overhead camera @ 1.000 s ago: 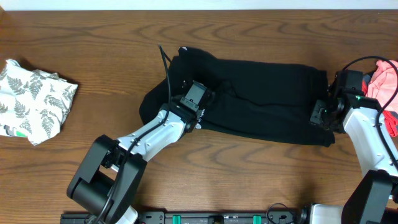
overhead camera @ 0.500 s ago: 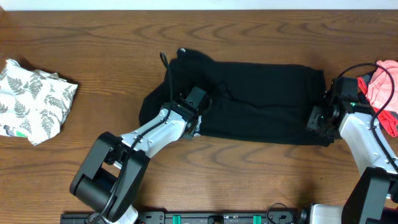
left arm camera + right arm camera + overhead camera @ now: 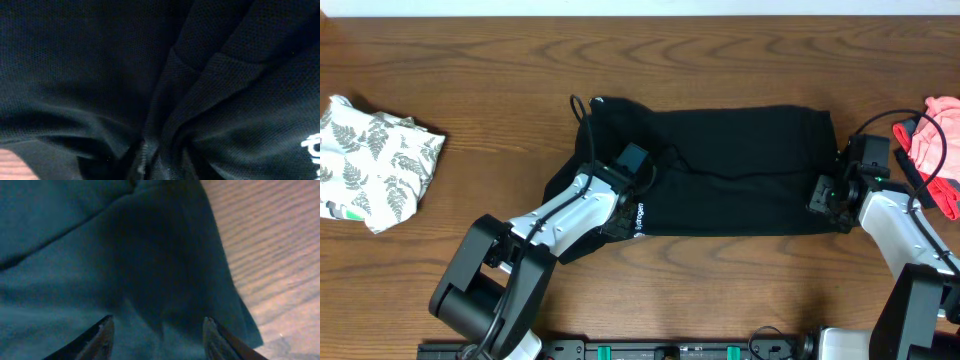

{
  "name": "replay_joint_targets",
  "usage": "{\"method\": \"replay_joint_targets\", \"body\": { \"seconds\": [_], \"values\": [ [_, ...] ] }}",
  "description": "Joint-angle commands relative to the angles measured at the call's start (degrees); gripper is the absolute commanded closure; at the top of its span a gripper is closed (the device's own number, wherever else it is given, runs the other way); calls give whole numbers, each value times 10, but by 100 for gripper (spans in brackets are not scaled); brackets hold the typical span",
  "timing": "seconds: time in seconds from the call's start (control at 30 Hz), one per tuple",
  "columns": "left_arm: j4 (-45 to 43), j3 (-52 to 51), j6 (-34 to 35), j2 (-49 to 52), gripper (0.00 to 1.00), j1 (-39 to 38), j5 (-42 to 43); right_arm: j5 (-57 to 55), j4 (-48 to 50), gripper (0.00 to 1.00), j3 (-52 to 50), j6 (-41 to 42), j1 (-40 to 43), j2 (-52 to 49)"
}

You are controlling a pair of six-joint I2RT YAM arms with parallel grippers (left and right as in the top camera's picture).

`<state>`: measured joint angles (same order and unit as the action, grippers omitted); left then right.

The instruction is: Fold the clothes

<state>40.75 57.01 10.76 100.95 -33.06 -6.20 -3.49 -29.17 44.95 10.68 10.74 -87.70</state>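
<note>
wood-grain table [image 3: 470,60] bears a black garment [image 3: 740,160], fern-print cloth [image 3: 375,160] and pink cloth [image 3: 938,135].

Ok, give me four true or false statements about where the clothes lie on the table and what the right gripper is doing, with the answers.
1. The large black fabric garment lies spread across the middle of the brown wooden table. True.
2. The crumpled white fern-print cloth sits on the robot's right side. False: it lies near the table's left edge.
3. The right gripper has its fingers apart over the black garment's right end. True.
4. The pink fabric garment lies on top of the black garment. False: it lies apart from it, at the table's right edge, beyond the right arm.
</note>
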Motion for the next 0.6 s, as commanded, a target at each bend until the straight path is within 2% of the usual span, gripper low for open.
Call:
{"method": "replay_joint_targets", "body": {
  "seconds": [0.0, 0.07, 0.2, 0.37, 0.57],
  "values": [
    [10, 17, 4, -24, 69, -1, -23, 45, -1, 41, 31, -17, 5, 2],
    [4, 39, 4, -56, 62, -1, -51, 69, -12, 40, 63, -32, 5, 5],
    [-36, 75, 2, -121, 30, 17, -67, 76, -65, 38, 147, -60, 5, 9],
    [-75, 127, -29, -144, 26, 85, -35, 76, -132, 33, 226, -67, 5, 7],
    [-57, 232, -37, -86, 26, 199, 94, 90, -193, 31, 298, -90, 5, -3]
  ]
}}
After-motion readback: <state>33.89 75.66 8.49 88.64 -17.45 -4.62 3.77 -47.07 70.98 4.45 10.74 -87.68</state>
